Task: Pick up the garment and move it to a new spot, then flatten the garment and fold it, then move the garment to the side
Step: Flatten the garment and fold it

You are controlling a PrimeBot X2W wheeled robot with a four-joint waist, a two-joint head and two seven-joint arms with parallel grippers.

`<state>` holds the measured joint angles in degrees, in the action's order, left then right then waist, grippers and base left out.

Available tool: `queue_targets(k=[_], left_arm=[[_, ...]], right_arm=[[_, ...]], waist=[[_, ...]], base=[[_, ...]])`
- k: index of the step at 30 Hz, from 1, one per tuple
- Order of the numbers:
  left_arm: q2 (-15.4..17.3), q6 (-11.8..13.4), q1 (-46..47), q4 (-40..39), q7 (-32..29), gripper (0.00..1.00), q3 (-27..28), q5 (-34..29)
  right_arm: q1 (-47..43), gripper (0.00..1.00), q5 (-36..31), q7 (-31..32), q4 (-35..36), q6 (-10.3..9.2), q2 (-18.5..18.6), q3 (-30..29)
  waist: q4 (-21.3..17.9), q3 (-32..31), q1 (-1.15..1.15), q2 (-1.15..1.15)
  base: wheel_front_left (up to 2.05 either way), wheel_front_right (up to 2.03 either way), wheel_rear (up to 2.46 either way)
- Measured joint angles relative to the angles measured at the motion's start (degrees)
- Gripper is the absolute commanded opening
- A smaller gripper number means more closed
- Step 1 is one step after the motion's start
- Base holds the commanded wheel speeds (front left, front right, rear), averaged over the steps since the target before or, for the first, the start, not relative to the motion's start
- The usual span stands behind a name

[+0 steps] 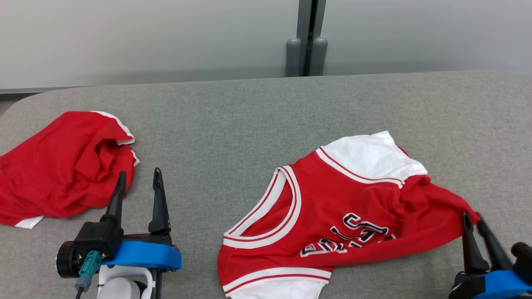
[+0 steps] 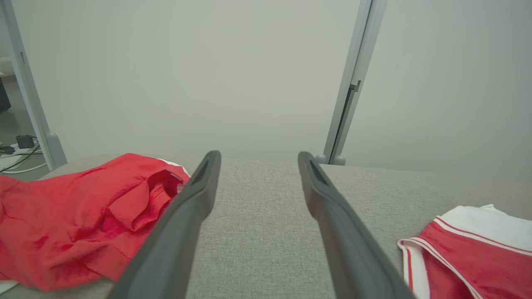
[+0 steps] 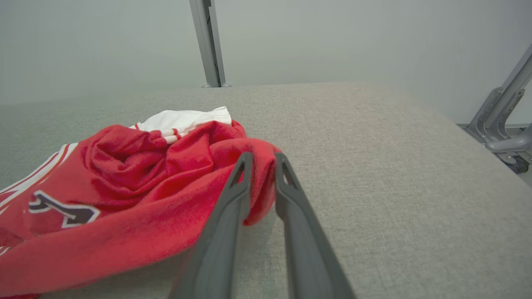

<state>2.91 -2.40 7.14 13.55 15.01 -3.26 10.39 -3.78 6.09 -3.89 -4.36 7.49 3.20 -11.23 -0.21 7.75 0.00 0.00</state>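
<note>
Two red garments lie on one grey fabric-covered table [image 1: 249, 112]. At the far left is a crumpled plain red cloth garment [image 1: 62, 170] with white edging. Just beside its right edge is the left gripper [image 1: 139, 175], its two dark fingers spread wide apart with nothing between them. Beyond the table's far edge, near the middle, stands one grey post [image 1: 307, 41]. Right of centre lies the rumpled red sleeveless jersey [image 1: 332, 207], with white trim and dark lettering. At its right-hand tip the right gripper [image 1: 471, 216] has its two fingers drawn nearly together, pinching a fold of the red cloth.
</note>
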Motion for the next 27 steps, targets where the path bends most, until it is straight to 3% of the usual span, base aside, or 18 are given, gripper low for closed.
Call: queue_targets(k=[6, 12, 21, 27], left_arm=[[0.0, -0.6, 0.2, 0.3, 0.0, 1.0, 0.8, -0.8], [0.0, -0.7, 0.2, 0.1, 0.0, 1.0, 1.2, -1.3], [0.0, -1.3, 2.2, 0.4, 0.0, 1.0, 0.4, -2.9], [0.0, -3.7, 10.2, 4.0, 0.0, 1.0, -5.0, -4.2]], right_arm=[[1.4, 1.0, -0.5, -4.6, 2.6, 0.0, -0.2, 0.2], [5.6, 1.0, -0.3, -10.1, 4.0, 0.0, -0.3, 4.5], [8.2, 1.0, -0.6, -11.1, 1.3, 0.0, -0.3, 7.0], [9.5, 1.0, -0.7, -11.1, 1.4, 0.0, -0.3, 6.7]], waist=[[-0.3, -0.1, 0.0, 0.0], [-0.5, -0.1, 0.0, 0.0], [-1.3, 0.8, 0.0, 0.0], [-2.7, 2.8, 0.0, 0.0]], base=[[0.0, 0.0, 0.0], [0.0, 0.0, 0.0], [0.0, 0.0, 0.0], [0.0, 0.0, 0.0]])
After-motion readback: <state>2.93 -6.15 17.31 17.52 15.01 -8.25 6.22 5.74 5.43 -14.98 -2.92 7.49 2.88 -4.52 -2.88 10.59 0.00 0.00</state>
